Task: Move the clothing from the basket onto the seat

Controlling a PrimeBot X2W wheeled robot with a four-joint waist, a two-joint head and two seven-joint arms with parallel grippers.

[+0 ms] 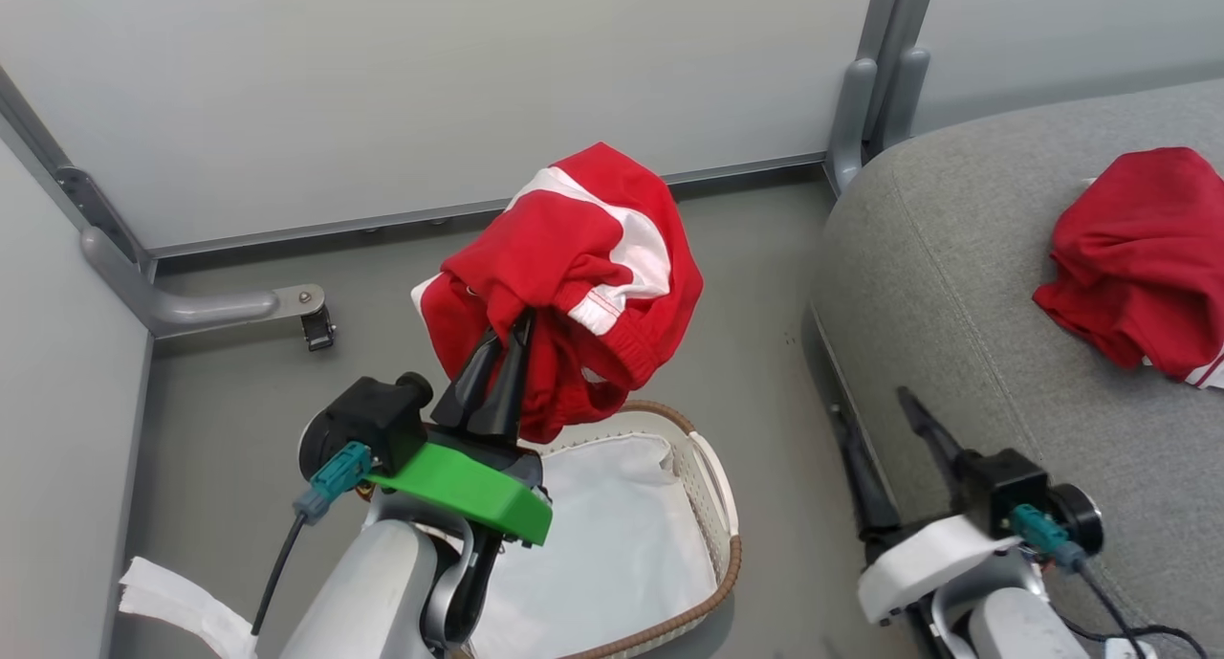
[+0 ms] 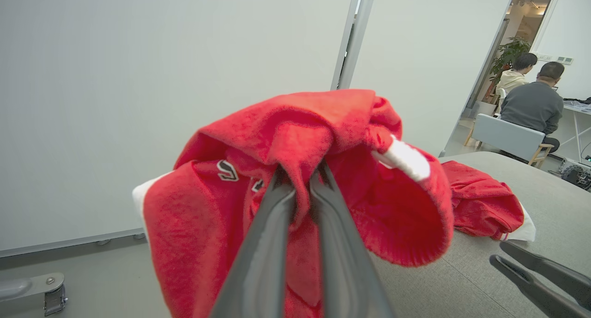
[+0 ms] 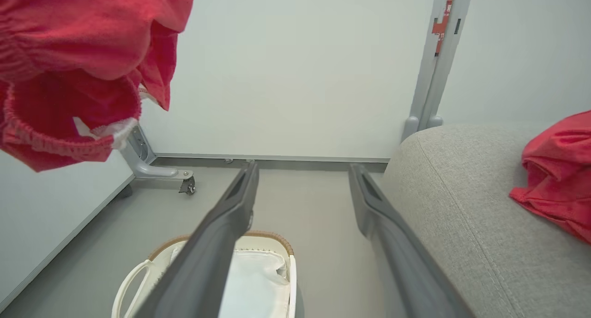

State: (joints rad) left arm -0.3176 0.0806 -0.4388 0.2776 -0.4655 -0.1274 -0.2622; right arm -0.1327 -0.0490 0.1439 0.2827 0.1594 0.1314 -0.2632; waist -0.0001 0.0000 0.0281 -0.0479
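A red garment with white panels hangs in the air above the basket, pinched by my left gripper, which is shut on a fold of it. The same garment shows at the upper left of the right wrist view. A second red garment lies crumpled on the grey seat, also seen as a red heap and at the right edge. My right gripper stands open and empty between basket and seat, fingers wide apart. The basket holds a white liner.
Pale partition walls enclose the grey floor, with a metal foot and caster at the left. A vertical post stands by the seat's corner. Two people sit at a desk beyond a doorway. A white strip lies at lower left.
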